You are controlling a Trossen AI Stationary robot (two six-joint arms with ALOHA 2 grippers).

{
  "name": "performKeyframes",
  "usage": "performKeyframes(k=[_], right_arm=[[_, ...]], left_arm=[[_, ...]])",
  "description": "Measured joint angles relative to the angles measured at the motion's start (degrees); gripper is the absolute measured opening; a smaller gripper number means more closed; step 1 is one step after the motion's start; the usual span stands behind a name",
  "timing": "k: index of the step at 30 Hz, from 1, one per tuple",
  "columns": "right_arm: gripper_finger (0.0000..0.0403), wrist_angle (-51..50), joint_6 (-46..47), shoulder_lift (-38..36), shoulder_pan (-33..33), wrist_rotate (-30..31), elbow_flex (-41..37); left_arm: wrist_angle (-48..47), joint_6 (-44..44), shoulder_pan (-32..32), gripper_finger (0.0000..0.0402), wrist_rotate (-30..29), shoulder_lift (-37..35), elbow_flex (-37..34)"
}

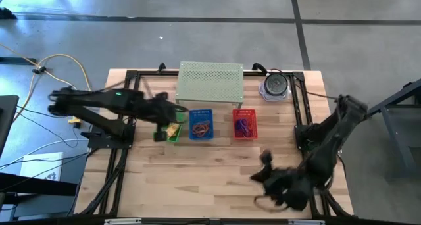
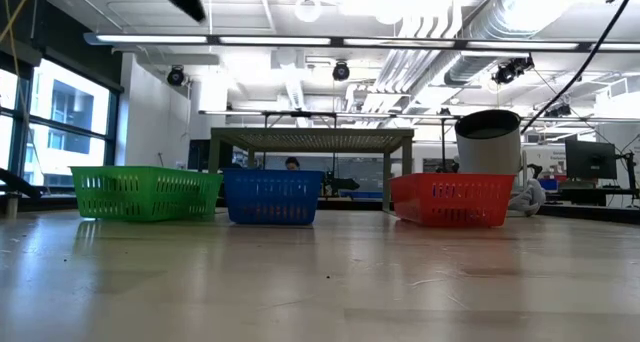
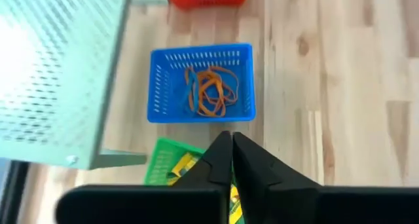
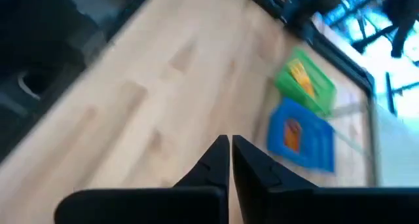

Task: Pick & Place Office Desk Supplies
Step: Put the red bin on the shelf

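The supplies lie sorted by colour: orange bands (image 3: 211, 92) in the blue basket (image 1: 200, 124), yellow packets (image 1: 173, 130) in the green basket (image 3: 160, 166), so both left end effector (image 3: 232, 143) and right end effector (image 4: 230, 145) hang closed and empty over the tabletop (image 1: 197, 172).

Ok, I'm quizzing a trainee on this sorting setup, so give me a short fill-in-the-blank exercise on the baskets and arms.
1. The orange rubber bands lie in the ____ basket.
2. The blue basket stands between the green basket and the ____ basket.
3. The left gripper hovers over the green basket with its jaws ____.
4. The yellow packets lie in the ____ basket.

Missing words: blue; red; shut; green
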Motion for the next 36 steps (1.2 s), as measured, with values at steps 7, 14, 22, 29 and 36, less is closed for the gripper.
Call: performKeyframes(k=[7,14,22,29,36], right_arm=[[0.0002,-1.3,1.4,-21.4,-3.6,-2.7,-9.5],[0.0002,18.5,-4.2,-37.5,-5.9,-7.9,-24.4],[0.0002,20.8,-5.8,-32.3,-11.6,4.3,-27.1],[0.0060,13.3,10.2,-25.7,-19.4,0.2,-26.8],[0.0164,4.7,14.8,-16.3,-26.8,-14.0,-26.8]], left_arm=[[7.1,4.8,2.7,0.0001,-0.2,-18.0,-9.7],[12.1,4.5,6.7,0.0000,0.3,-27.2,-15.8],[12.0,2.1,4.8,0.0000,1.8,-22.1,-16.0],[11.9,0.0,4.5,0.0000,2.5,-19.3,-16.0],[11.8,0.2,4.5,0.0000,2.7,-19.5,-16.0]])
